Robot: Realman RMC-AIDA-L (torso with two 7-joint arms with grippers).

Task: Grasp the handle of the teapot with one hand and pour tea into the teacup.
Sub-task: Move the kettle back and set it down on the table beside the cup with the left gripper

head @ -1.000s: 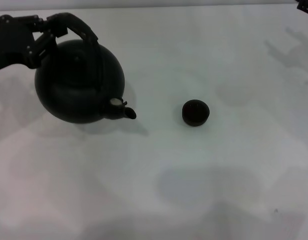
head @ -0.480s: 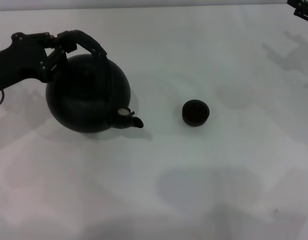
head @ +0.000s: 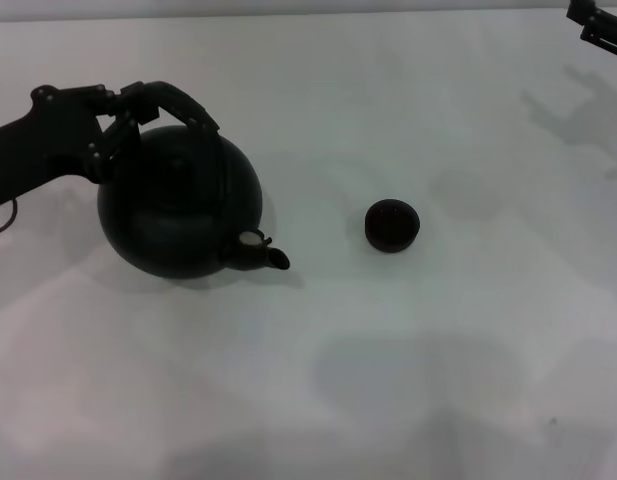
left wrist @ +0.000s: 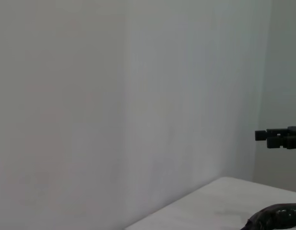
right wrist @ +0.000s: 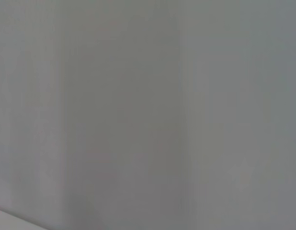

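The round matte black teapot (head: 178, 210) is at the left of the white table, its short spout (head: 273, 258) pointing right toward the teacup (head: 392, 225). The small dark teacup stands upright near the middle, a spout's length or more clear of the pot. My left gripper (head: 126, 108) reaches in from the left and is shut on the arched handle (head: 183, 100) above the pot. Whether the pot's base touches the table cannot be told. A dark curved piece (left wrist: 277, 218), likely the handle, shows at the edge of the left wrist view. My right gripper (head: 598, 22) is parked at the far right corner.
The white table (head: 408, 380) stretches around both objects, with soft shadows on it. A pale wall (left wrist: 114, 96) fills the left wrist view, where the right gripper (left wrist: 280, 138) shows far off. The right wrist view shows only the grey wall (right wrist: 148, 115).
My left gripper has lowered the teapot toward the table, with hardly any move sideways. The teacup has not moved.
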